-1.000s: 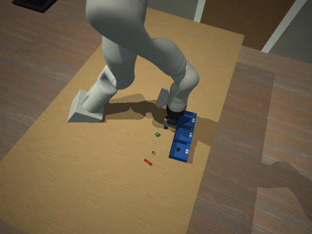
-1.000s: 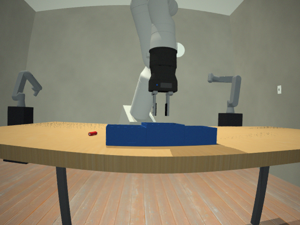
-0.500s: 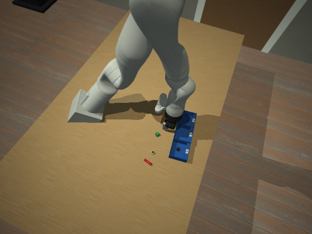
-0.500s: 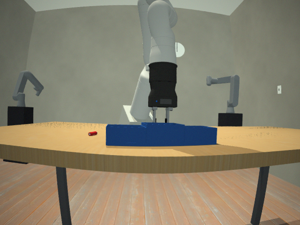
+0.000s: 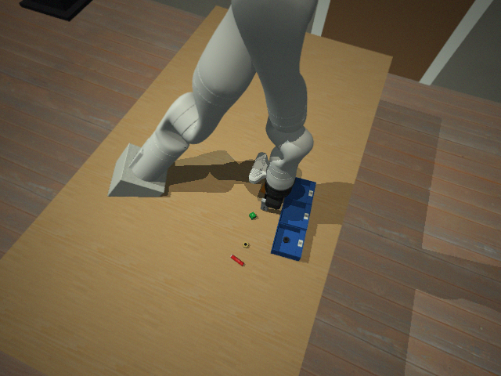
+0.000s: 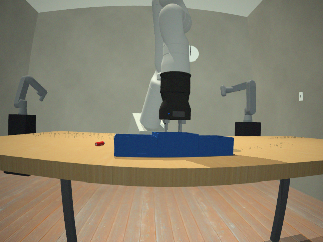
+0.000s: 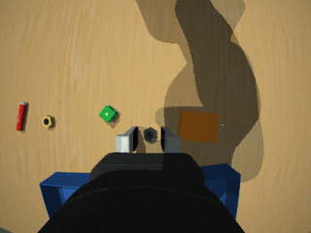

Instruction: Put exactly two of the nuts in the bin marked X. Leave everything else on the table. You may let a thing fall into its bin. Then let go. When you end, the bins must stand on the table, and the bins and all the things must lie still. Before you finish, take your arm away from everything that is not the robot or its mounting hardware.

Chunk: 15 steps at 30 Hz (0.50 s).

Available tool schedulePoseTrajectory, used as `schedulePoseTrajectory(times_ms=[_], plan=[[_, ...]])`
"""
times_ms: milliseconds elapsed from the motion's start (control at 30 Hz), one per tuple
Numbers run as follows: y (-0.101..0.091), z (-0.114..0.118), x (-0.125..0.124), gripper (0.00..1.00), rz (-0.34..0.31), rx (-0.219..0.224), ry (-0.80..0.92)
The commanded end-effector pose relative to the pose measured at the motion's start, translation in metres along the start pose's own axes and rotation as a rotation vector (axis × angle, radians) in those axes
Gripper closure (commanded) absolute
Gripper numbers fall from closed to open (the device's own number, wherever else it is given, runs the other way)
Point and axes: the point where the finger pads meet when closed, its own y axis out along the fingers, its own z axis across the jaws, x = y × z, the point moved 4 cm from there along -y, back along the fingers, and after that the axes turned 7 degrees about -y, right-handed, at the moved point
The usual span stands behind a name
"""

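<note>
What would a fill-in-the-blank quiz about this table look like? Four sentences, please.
1. The row of bins is coloured ____.
2. One dark nut lies inside a ____.
3. The small cube on the table is ____.
4. The gripper straddles a second dark nut with its fingers ____.

Missing words: blue; bin; green; open.
</note>
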Motion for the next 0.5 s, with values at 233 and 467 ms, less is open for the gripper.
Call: schedulePoseTrajectory(times_ms=[233, 467], plan=[[0.008, 0.0038, -0.002, 0.36, 0.004, 0.003, -0.014], [0.0075, 0.0026, -0.0006, 0.36, 0.003, 0.001, -0.01]])
